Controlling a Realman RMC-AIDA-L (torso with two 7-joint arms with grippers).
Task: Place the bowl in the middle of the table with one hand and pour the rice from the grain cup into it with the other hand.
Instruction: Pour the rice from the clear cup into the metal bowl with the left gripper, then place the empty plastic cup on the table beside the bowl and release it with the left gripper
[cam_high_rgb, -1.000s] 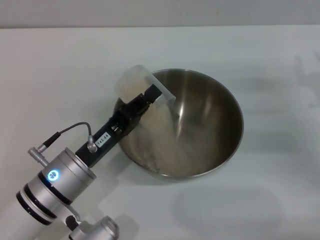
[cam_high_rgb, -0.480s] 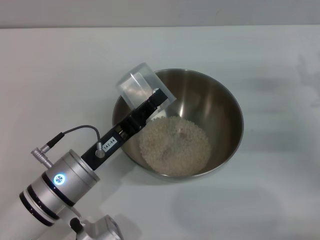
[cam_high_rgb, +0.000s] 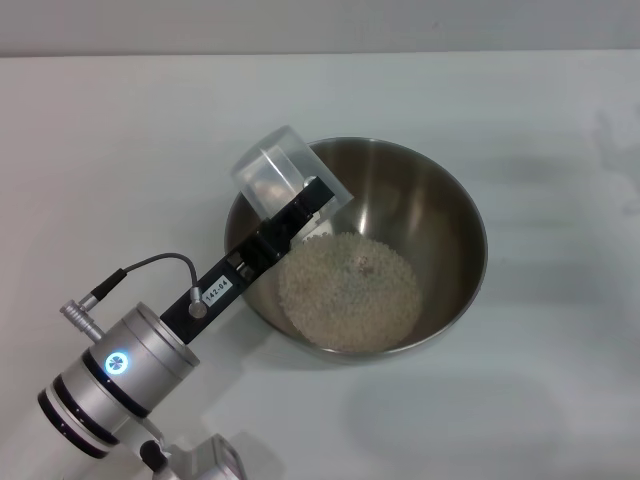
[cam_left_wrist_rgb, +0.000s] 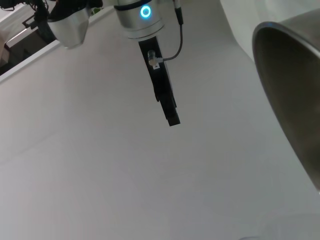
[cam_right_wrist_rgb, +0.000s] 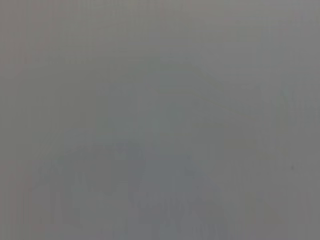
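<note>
The steel bowl (cam_high_rgb: 455, 210) stands on the white table (cam_high_rgb: 120, 130) near its middle. A flat heap of rice (cam_high_rgb: 350, 290) lies in the bowl's bottom. My left gripper (cam_high_rgb: 315, 197) is shut on the grain cup (cam_high_rgb: 268, 175) and holds it tipped on its side over the bowl's far-left rim, mouth toward the bowl. The cup looks empty. The left wrist view shows the bowl's outer wall (cam_left_wrist_rgb: 292, 95) and, farther off, another arm's black gripper (cam_left_wrist_rgb: 172, 120) above the bare table. The right wrist view is plain grey.
The white tabletop (cam_high_rgb: 560, 400) spreads on all sides of the bowl. The table's far edge (cam_high_rgb: 320, 52) runs along the top of the head view. Dark equipment (cam_left_wrist_rgb: 20, 30) shows beyond the table edge in the left wrist view.
One second ago rice was streaming from the cup into the bowl. Now the cup is empty and the rice lies settled. My left arm has shifted slightly, still holding the cup tipped.
</note>
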